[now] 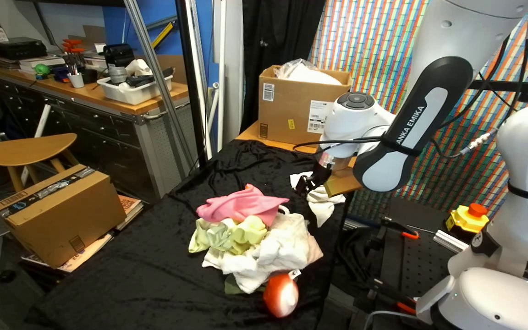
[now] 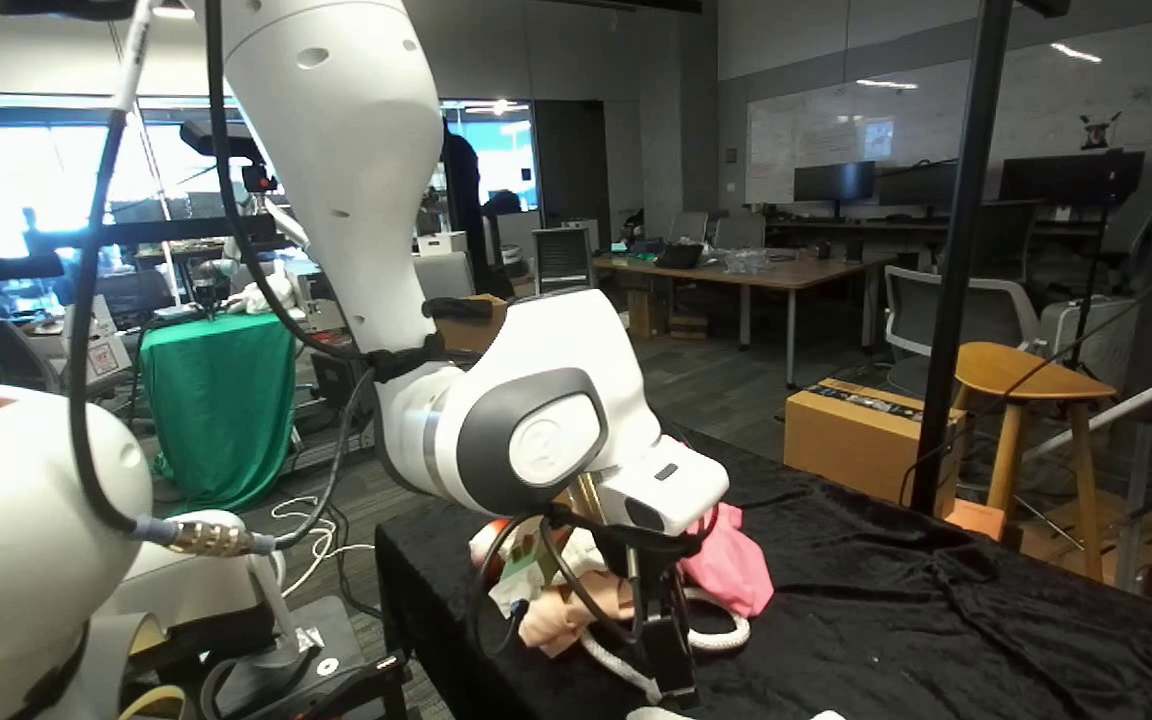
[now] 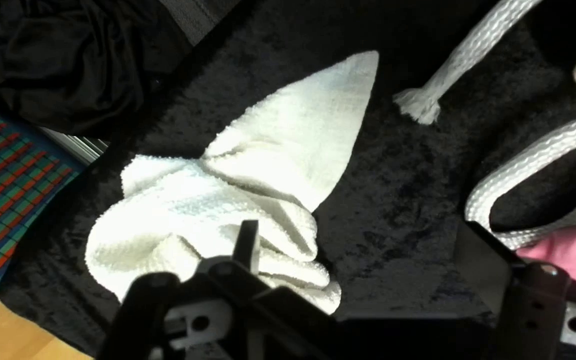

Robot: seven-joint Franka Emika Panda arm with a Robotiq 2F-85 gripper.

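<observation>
Just below the pincer [image 3: 365, 245], mostly over toward one finger, sits a crumpled white cloth [image 3: 238, 195] on a black table cover [image 3: 393, 190]. Jaws are spread wide with nothing pinched; can't tell if that finger actually brushes the cloth. Off past the opposite finger there's a loop of white rope [image 3: 518, 167], then a pink cloth [image 3: 568, 252], part of the heap of cloths [image 1: 277, 250] you can see in an exterior view.

What bugs me: the cloth isn't centred under the gap. If the fingers closed right there, I'd guess they'd nip one loose fold that slides out, or bunch up the velvety cover too. Opposite finger also looks lined up with the rope, so a snag there could tug the heap. And the cloth's near where that cover drops off, so a sideways bump might shove it over.
</observation>
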